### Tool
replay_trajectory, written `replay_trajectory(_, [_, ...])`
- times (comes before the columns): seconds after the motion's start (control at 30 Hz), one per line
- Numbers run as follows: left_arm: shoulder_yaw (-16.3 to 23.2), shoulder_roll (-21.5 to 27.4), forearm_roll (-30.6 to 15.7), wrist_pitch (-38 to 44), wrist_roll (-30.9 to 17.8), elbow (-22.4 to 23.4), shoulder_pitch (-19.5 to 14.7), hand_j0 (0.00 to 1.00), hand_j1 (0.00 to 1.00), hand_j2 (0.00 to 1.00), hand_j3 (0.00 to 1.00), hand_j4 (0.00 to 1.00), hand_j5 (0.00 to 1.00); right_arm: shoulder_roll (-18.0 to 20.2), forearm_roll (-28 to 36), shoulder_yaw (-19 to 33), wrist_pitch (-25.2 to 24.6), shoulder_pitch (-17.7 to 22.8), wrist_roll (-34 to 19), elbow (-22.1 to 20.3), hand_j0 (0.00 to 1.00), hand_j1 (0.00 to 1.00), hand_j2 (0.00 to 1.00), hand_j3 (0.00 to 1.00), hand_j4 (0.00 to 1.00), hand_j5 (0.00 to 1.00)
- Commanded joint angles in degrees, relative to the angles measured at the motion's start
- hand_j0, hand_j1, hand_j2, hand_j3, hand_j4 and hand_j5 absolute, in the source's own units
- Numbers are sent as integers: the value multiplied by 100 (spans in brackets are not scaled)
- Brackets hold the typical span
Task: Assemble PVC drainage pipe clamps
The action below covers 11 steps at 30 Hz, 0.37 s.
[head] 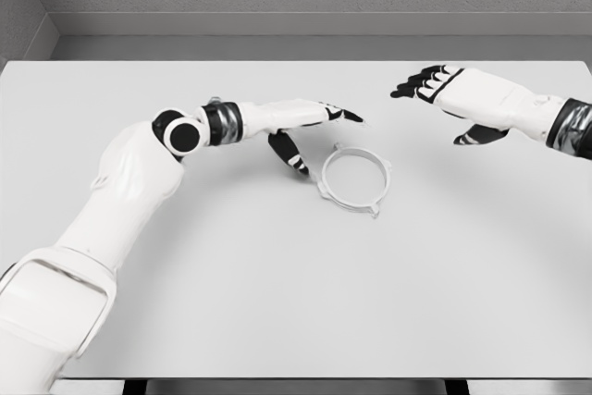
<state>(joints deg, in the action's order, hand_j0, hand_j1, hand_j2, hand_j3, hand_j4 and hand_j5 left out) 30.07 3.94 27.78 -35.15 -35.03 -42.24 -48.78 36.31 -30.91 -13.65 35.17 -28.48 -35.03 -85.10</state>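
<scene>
Clamp ring (pixel 353 180) is lying flat on the surface (pixel 277 293), just beside the left hand (pixel 310 127), whose fingers are spreading wide, empty. Right hand (pixel 453 97) is hovering open, well apart. Ring looks light, stiff, thin; best pinched at rim between lugs.

only clamp ring (pixel 352 181) obstructs table (pixel 277 302)

The table (pixel 277 302) is showing a smooth, matt pale-grey surface. The ring clamp (pixel 352 179) is looking like matt white plastic, and both arms are wearing glossy white shells with black joints.
</scene>
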Motion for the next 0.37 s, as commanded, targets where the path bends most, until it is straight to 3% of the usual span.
replay_trajectory(0.0, [-89,300,-80,15,3,-91,0,100,100,100,100,100,100,8,33,2,-17,0,3,2,100,100,100,100,100,100])
replay_trajectory(0.07, [-81,660,-273,15,3,-293,-141,100,100,100,100,100,100,8,33,29,-17,-18,3,20,100,100,100,100,100,100])
replay_trajectory(0.13, [-72,898,-809,15,3,-355,-97,100,100,100,100,100,100,43,94,55,-17,-9,3,125,100,100,100,100,100,100])
replay_trajectory(0.33, [-54,898,-897,15,3,-337,-53,100,100,100,100,100,100,52,226,380,-17,18,3,318,100,100,100,100,100,100])
